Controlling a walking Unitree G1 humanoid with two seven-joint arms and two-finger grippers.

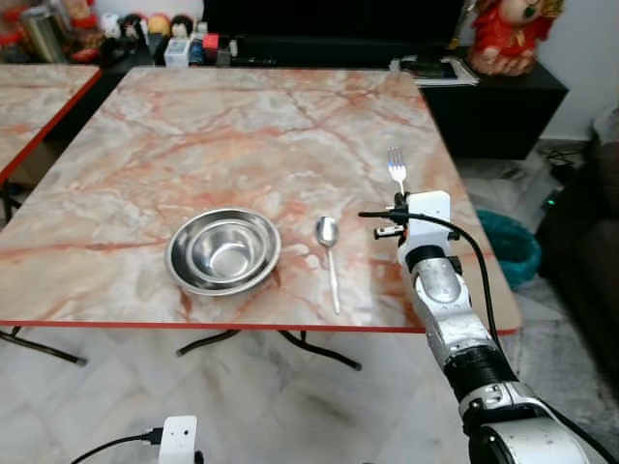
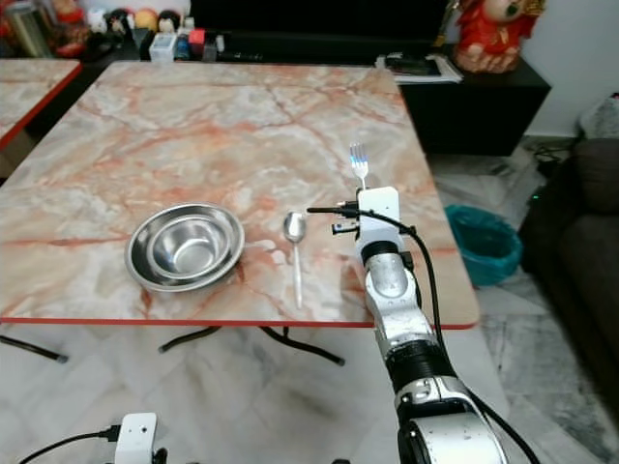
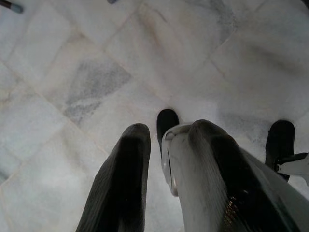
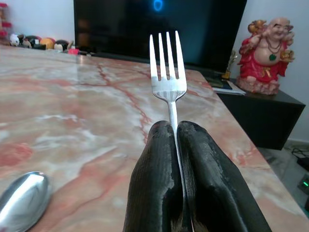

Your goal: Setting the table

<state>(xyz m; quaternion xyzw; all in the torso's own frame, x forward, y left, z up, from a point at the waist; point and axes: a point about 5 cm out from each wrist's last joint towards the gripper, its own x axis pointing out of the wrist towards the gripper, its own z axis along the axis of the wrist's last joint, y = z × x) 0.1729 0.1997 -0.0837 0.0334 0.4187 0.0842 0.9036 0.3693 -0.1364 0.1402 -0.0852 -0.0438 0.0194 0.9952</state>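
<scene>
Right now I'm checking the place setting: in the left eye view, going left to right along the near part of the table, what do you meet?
Steel bowl → spoon → fork, held about level in the right gripper.

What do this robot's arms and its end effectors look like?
The right arm is shiny silver with black joint rings, a white box at the wrist, and a black cable along it. The right end effector has two long, matte black, rounded fingers; the left end effector looks alike.
</scene>
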